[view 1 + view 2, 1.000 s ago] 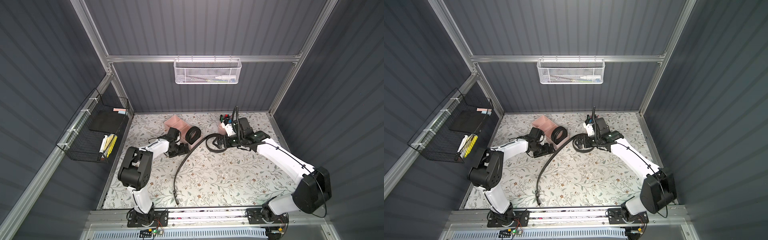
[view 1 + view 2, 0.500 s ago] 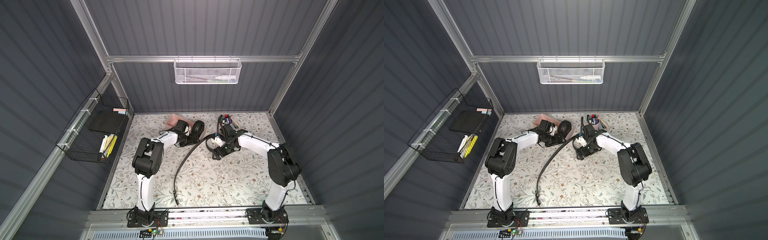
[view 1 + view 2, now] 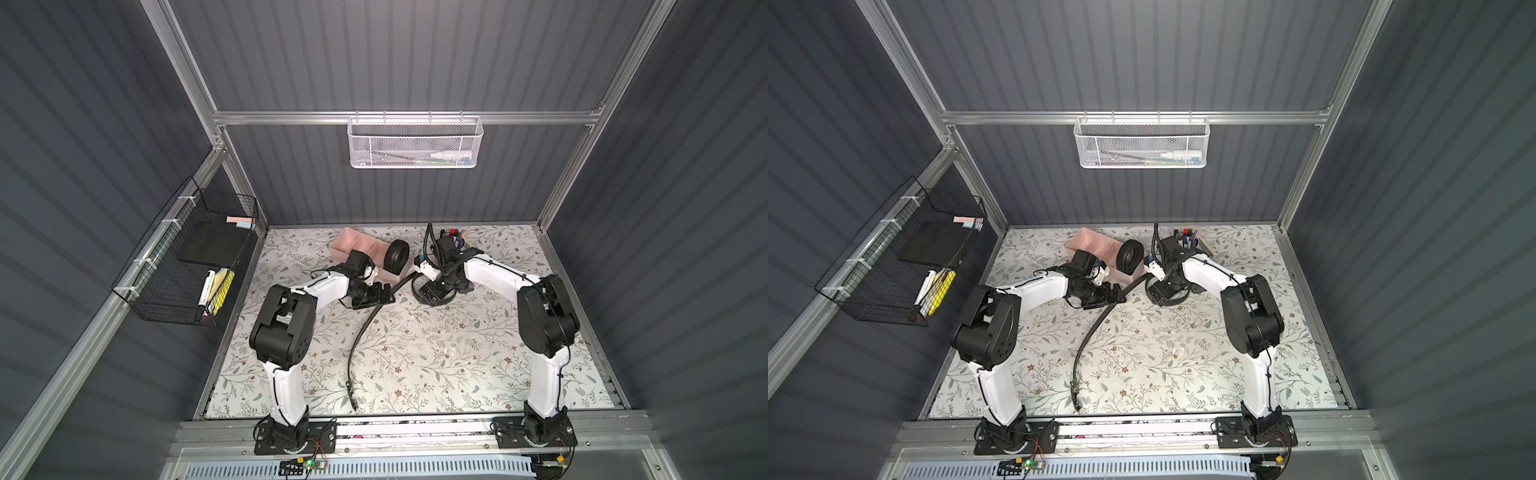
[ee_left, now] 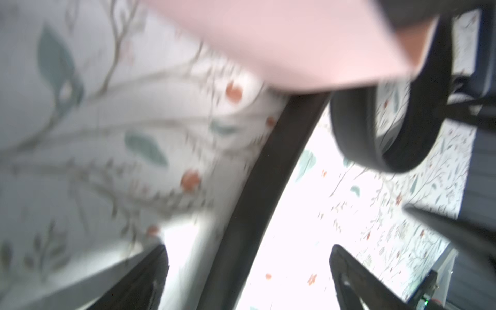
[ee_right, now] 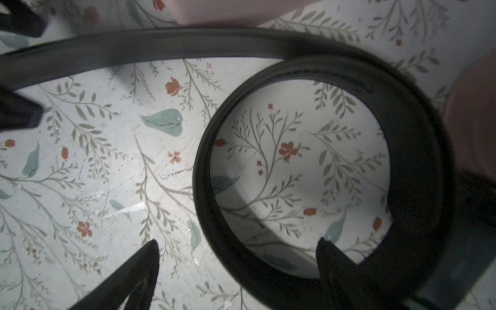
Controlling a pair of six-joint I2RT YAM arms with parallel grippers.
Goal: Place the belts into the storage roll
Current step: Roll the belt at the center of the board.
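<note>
The storage roll [image 3: 360, 246] [image 3: 1090, 245], a pale pink divided tray, lies at the back of the table. One belt, rolled into a coil [image 3: 396, 257] [image 3: 1129, 257], stands on edge in its end compartment nearest the marker cup. The other belt [image 3: 365, 328] [image 3: 1090, 332] runs from a loop [image 3: 434, 300] [image 5: 418, 161] to its buckle [image 3: 353, 400] by the front edge. My left gripper [image 3: 380, 294] [image 4: 247, 257] is open and straddles the strap [image 4: 268, 174]. My right gripper [image 3: 428, 291] [image 5: 236, 247] is open, with one finger inside the loop and one outside.
A round pink cup of markers [image 3: 455, 237] [image 3: 1185, 239] stands just behind my right wrist. A black wire basket [image 3: 195, 266] hangs on the left wall and a white mesh basket [image 3: 413, 141] on the back wall. The floral mat [image 3: 436, 353] covers the table.
My left gripper has shifted a little and is still close beside the tray, over the loose strap. My right gripper has stayed over the loop; its arm's elbow has swung.
</note>
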